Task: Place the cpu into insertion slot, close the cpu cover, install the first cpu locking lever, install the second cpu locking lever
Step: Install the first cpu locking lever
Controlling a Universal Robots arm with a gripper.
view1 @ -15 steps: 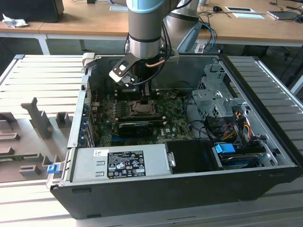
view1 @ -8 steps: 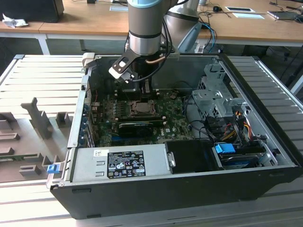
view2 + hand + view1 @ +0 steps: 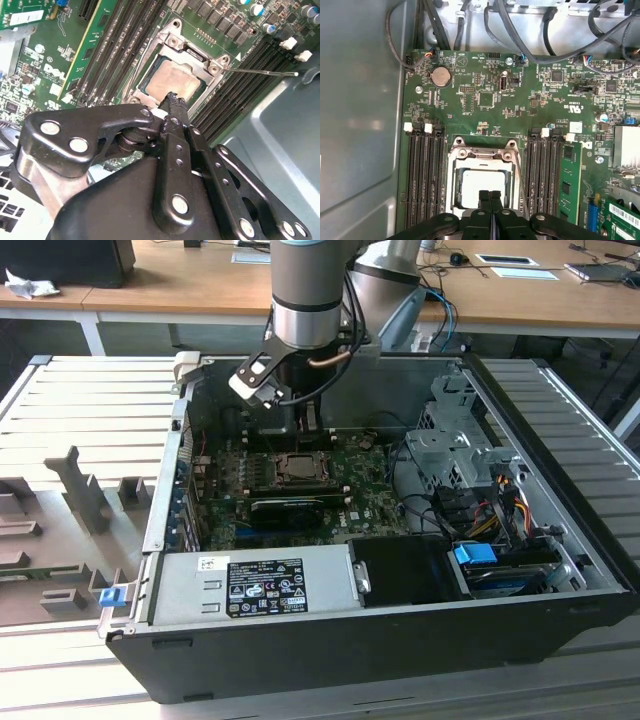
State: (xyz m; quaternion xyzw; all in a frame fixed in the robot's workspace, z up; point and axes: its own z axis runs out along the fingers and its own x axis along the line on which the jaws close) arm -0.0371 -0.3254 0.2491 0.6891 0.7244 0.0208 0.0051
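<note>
The cpu [image 3: 480, 185] lies flat in the insertion slot [image 3: 452, 175] on the green board; it is pale silver-beige [image 3: 172, 80]. The cpu cover [image 3: 481, 154] is a silver frame lying down around the chip, also seen as the cpu cover [image 3: 199, 56]. A thin locking lever [image 3: 260, 72] sticks out sideways from a socket corner, and a thin locking lever [image 3: 521, 185] runs along the socket's side. My gripper [image 3: 490, 196] is shut with nothing between its fingers, its tips [image 3: 173, 98] just over the chip's edge. In the exterior view the gripper [image 3: 300, 430] hangs above the slot [image 3: 298, 468].
Long black memory slots [image 3: 422, 175] flank the socket on both sides. A memory module stands in front of the socket and the power supply [image 3: 250, 585] fills the case front. Cables [image 3: 500, 500] and drive bays crowd the exterior view's right. The case wall [image 3: 360, 125] stands close by.
</note>
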